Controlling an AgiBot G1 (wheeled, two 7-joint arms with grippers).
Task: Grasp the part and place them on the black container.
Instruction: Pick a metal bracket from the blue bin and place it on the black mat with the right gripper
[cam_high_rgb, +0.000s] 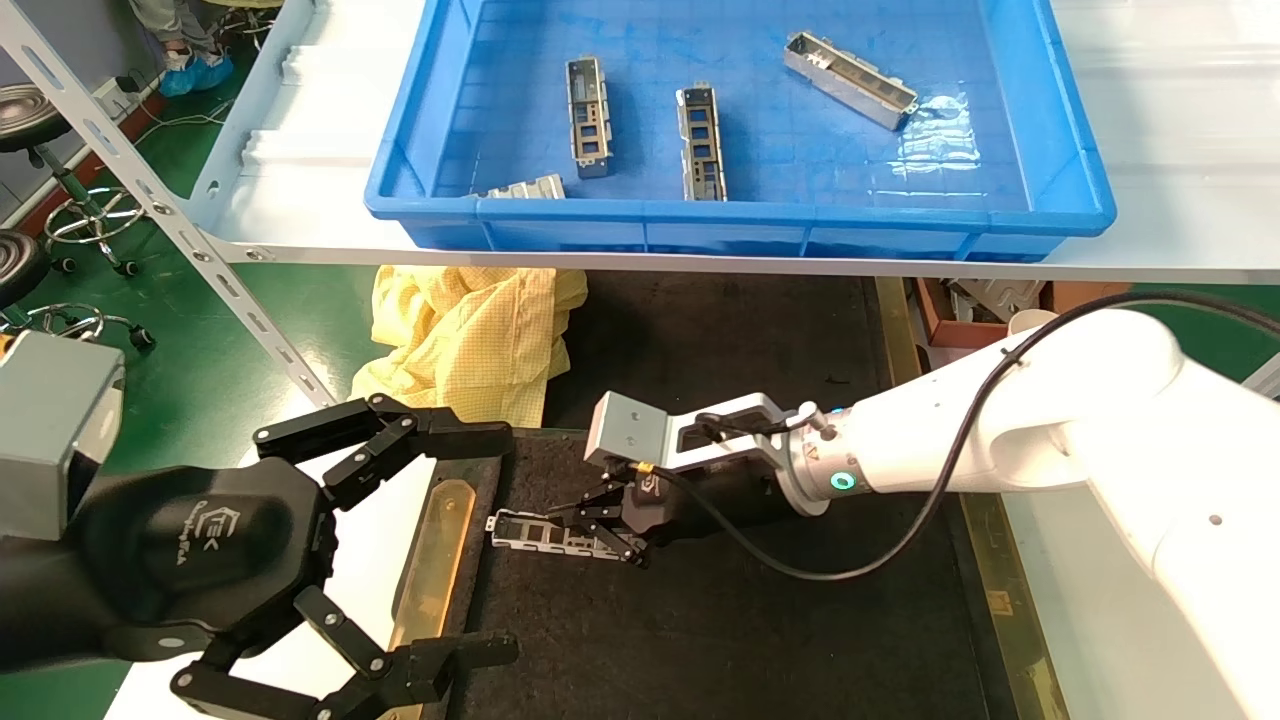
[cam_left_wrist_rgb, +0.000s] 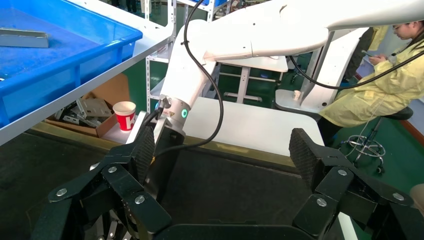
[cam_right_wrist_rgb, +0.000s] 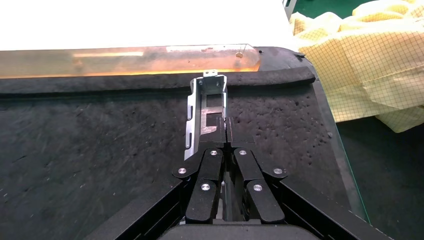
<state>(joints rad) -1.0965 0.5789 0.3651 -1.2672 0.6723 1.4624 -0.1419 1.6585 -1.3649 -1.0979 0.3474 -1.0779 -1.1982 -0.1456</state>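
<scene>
Right pincer (cam_high_rgb: 625, 535) pinching the part (cam_high_rgb: 545, 533) low on the black container (cam_high_rgb: 740, 630); left pincer (cam_high_rgb: 440, 545) spread wide, idle at the container's left edge.

Near to far in head view: left pincer beside the brass-coloured strip (cam_high_rgb: 432, 560), then the part lying flat on the rough dark surface near that strip, yellow cloth (cam_high_rgb: 470, 335) past the container's corner, blue bin (cam_high_rgb: 740, 120) up on the white worktop (cam_high_rgb: 1180, 130) with four more brackets (cam_high_rgb: 700, 142) inside. Right wrist view alone shows its fingers (cam_right_wrist_rgb: 220, 132) pressed together on one wall of the part (cam_right_wrist_rgb: 206, 112). Left wrist view shows a red paper cup (cam_left_wrist_rgb: 124, 115), a box of metal pieces (cam_left_wrist_rgb: 82, 112) and a seated person in yellow (cam_left_wrist_rgb: 385, 85).
</scene>
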